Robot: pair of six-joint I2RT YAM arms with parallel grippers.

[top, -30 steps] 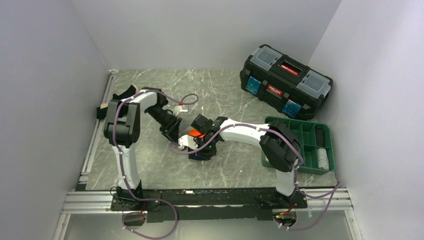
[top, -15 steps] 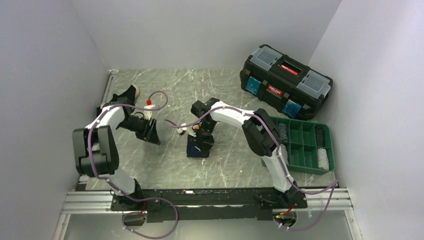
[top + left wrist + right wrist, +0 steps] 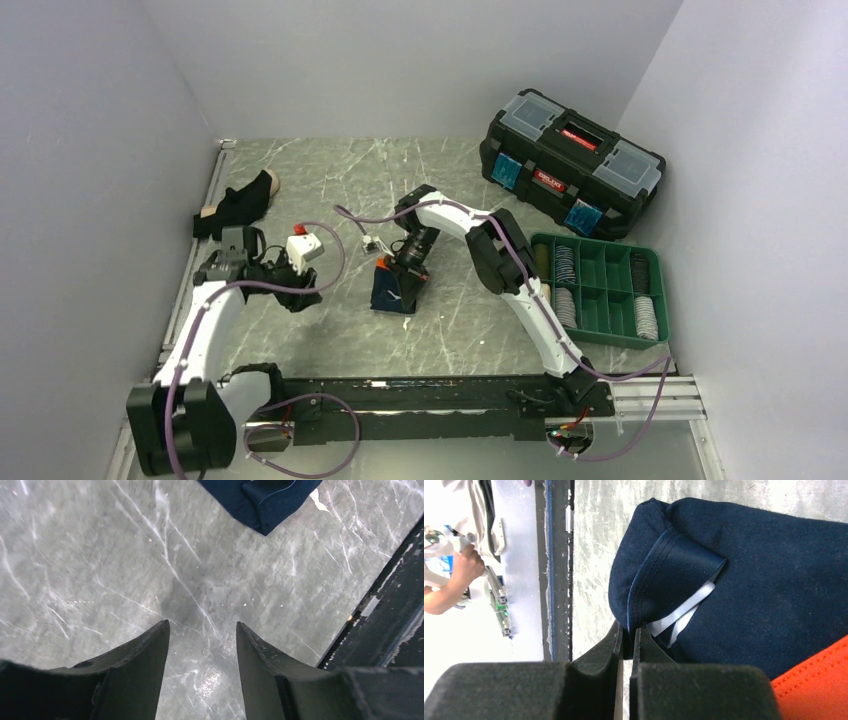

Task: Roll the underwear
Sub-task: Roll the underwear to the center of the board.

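Farther from the underwear (image 3: 393,293); left gripper (image 3: 202,625)

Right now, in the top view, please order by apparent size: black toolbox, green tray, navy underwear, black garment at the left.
1. black toolbox
2. green tray
3. black garment at the left
4. navy underwear
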